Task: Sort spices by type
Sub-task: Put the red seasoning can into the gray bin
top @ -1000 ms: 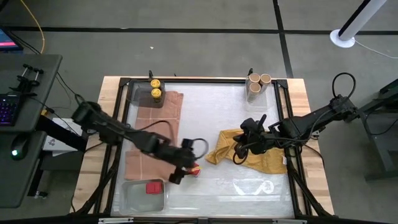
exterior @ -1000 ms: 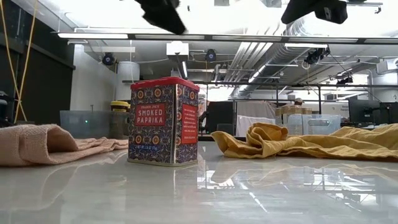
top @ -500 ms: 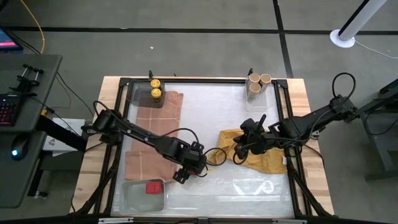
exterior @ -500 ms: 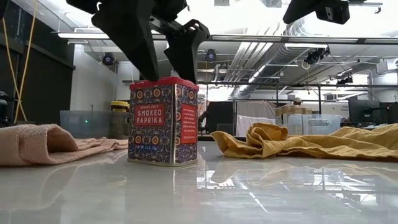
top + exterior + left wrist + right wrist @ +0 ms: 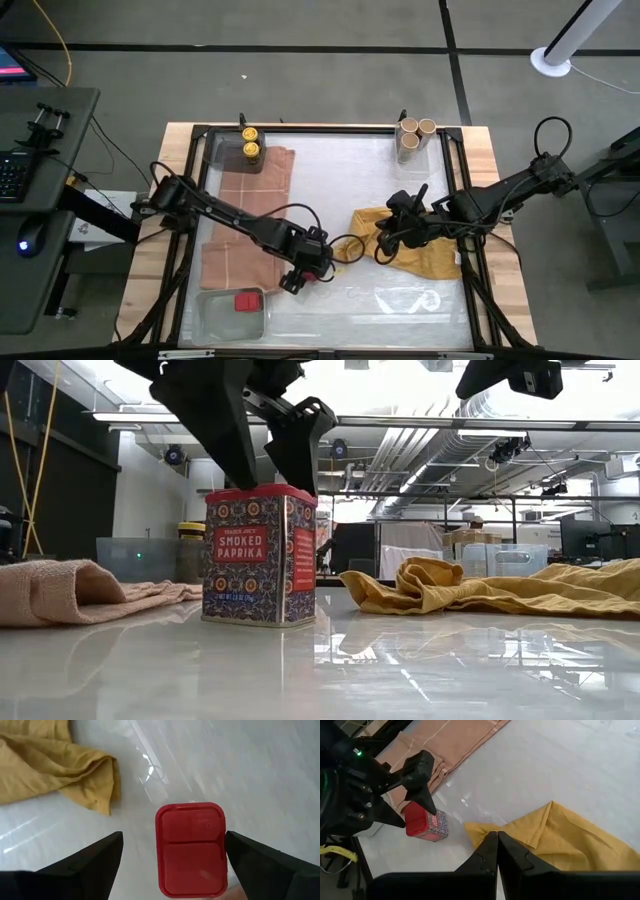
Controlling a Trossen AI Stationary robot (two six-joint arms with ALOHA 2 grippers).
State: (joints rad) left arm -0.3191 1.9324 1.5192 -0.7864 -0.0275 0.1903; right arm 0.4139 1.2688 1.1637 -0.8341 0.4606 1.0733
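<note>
Hovering right over the red paprika tin [image 5: 260, 555], the left gripper [image 5: 170, 852] has its fingers spread wide, one on each side of the lid, apart from it. The tin stands upright on the white counter [image 5: 360, 190], between the pink cloth [image 5: 245, 215] and the mustard cloth [image 5: 400, 245]. The right gripper [image 5: 496, 842] waits above the mustard cloth, fingers pressed together, holding nothing.

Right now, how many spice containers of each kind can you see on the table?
Yellow-capped jars: 2
Tan-topped jars: 3
Red tins: 2, the smoked paprika tin under the left gripper and the tin in the tray
Total: 7
</note>
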